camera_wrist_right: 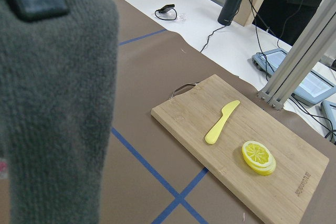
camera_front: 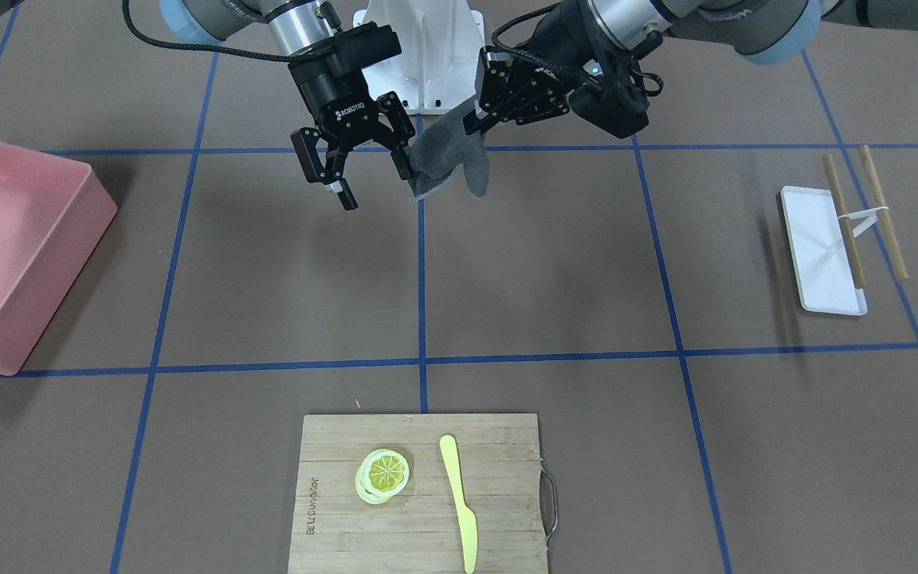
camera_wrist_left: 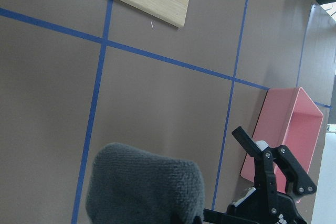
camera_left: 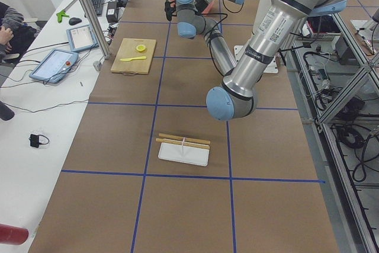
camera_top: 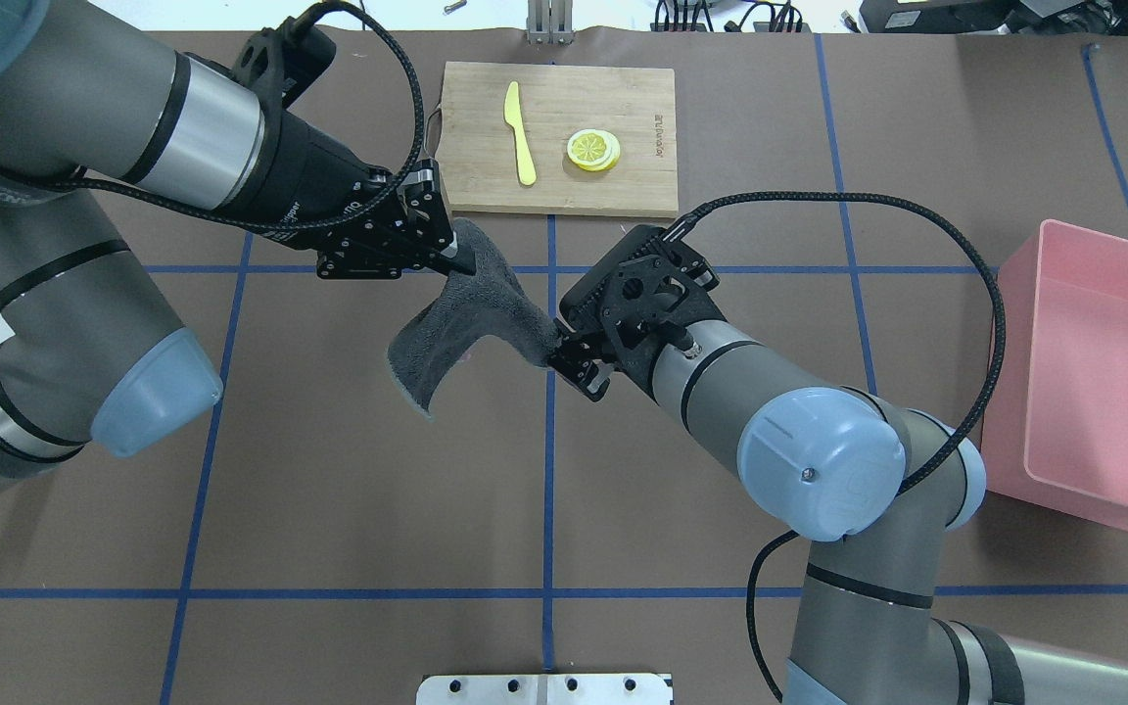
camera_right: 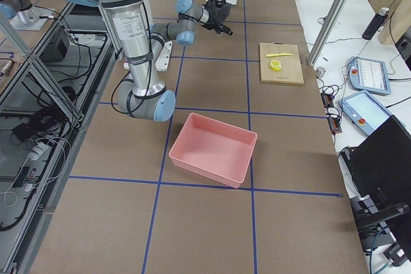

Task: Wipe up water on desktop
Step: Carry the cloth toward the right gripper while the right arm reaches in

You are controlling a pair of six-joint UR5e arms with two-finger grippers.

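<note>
Spreading under both arms, the desktop is a flat matte brown sheet cut into large rectangles by thin blue tape lines. A glossy pink plastic bin, rectangular with rounded corners, stands on the robot's right end of it. On the far side from the robot's base lies a pale bamboo cutting board, striped with grain and fitted with a thin metal handle. A smooth white tray, long and shallow, sits towards the robot's left.

A grey cloth, fuzzy and knit-textured, hangs in soft folds above the central tape line near the base, clear of the tabletop. The left gripper is clamped on its upper corner. The right gripper stands spread wide, gripping nothing, with one finger against the cloth's edge.

Two slim tan sticks joined by a white piece rest at the tray, one crossing it. On the board lie a pale yellow plastic knife with a rounded blade and a round yellow lemon slice, well apart.
</note>
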